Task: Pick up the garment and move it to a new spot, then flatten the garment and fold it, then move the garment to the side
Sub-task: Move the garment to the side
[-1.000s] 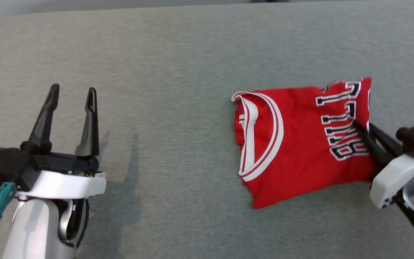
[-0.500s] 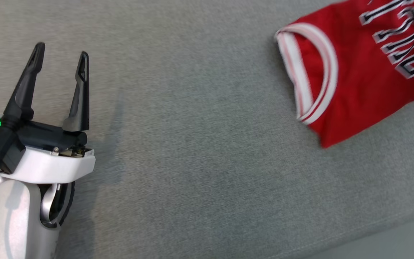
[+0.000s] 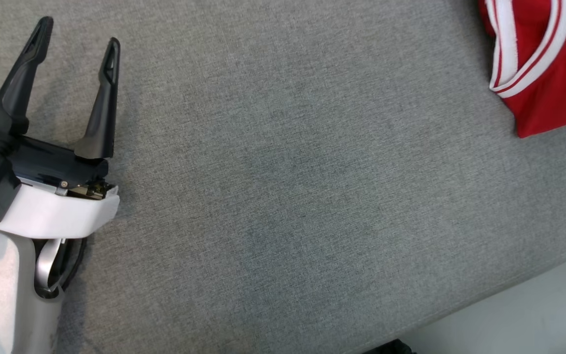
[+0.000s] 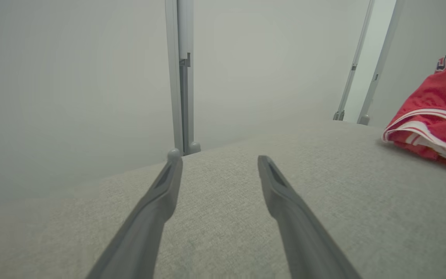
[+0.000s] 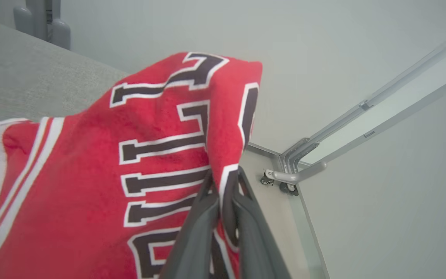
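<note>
The jersey (image 3: 548,73) is bright red, made of a soft, slightly fuzzy knit. It lies folded at the upper right corner of the head view, cut off by the frame's edge. Its curved opening is bound with trim (image 3: 509,49) of broad white bands split by a thin red stripe. In the left wrist view the jersey (image 4: 436,100) sits at the right edge, its layers stacked loosely with the trim on the near side.

In the right wrist view the jersey (image 5: 91,174) fills the left and centre, one corner lifted towards the top. Across it run heavy block letters (image 5: 161,147), dark with white outlines, turned sideways. Folds cut them off, so the whole word cannot be read.

The right hand (image 5: 226,172) has its two dark tapered fingers pressed together on a fold of the jersey's edge at the lower centre.

The left hand (image 3: 79,32) is at the upper left of the head view, its fingers spread wide and holding nothing, above the surface (image 3: 288,196), a grey, finely woven cloth.
</note>
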Tool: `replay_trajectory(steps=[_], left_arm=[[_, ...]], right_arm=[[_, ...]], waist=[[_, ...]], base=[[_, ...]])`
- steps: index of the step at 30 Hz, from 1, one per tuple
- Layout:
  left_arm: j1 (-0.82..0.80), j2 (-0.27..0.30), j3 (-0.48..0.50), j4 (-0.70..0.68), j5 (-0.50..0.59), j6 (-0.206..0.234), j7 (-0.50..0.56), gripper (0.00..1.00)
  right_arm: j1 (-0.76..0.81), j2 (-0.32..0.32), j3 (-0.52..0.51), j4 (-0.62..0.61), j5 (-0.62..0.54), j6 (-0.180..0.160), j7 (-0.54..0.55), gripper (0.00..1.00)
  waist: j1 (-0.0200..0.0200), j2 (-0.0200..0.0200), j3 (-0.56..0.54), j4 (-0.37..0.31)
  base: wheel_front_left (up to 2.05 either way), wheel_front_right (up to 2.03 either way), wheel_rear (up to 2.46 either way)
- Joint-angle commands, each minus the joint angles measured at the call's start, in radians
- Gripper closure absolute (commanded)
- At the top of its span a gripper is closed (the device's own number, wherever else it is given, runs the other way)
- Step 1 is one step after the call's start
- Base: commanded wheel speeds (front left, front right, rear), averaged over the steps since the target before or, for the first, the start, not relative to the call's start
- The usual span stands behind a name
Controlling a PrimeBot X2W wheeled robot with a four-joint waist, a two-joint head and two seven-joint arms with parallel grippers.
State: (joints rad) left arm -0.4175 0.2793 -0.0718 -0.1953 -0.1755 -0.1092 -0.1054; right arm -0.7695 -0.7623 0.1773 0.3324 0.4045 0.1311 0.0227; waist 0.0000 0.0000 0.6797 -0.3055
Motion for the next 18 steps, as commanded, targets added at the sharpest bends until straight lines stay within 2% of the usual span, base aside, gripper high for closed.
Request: replay_trajectory(steps=[1, 2, 6, 11, 18], left_arm=[[-0.016, 0.008, 0.0, -0.006, 0.002, -0.004, 0.003, 0.0], [-0.022, 0.009, -0.003, -0.008, 0.0, -0.005, 0.004, 0.0], [-0.022, 0.014, -0.005, -0.004, -0.004, -0.002, 0.003, 0.0], [-0.003, 0.013, 0.002, 0.012, -0.011, 0.008, -0.009, 0.0], [0.063, -0.009, 0.025, 0.066, -0.04, 0.04, -0.047, 0.0]], right_arm=[[-0.019, 0.009, -0.016, 0.039, -0.009, -0.001, -0.001, 0.24], [-0.033, 0.022, -0.026, 0.073, -0.018, -0.001, -0.007, 0.0], [-0.057, 0.071, -0.056, 0.191, -0.04, -0.001, -0.038, 0.0], [-0.039, 0.129, -0.096, 0.259, -0.014, -0.001, -0.096, 0.0], [0.055, 0.237, -0.166, 0.186, -0.027, -0.001, -0.235, 0.0]], waist=[[0.0, 0.0, 0.016, 0.001], [0.0, 0.0, 0.021, 0.004], [0.0, 0.0, 0.029, 0.013], [0.0, 0.0, 0.013, 0.023], [0.0, 0.0, -0.101, 0.045]], base=[[0.0, 0.0, 0.0], [0.0, 0.0, 0.0], [0.0, 0.0, 0.0], [0.0, 0.0, 0.0], [0.0, 0.0, 0.0]])
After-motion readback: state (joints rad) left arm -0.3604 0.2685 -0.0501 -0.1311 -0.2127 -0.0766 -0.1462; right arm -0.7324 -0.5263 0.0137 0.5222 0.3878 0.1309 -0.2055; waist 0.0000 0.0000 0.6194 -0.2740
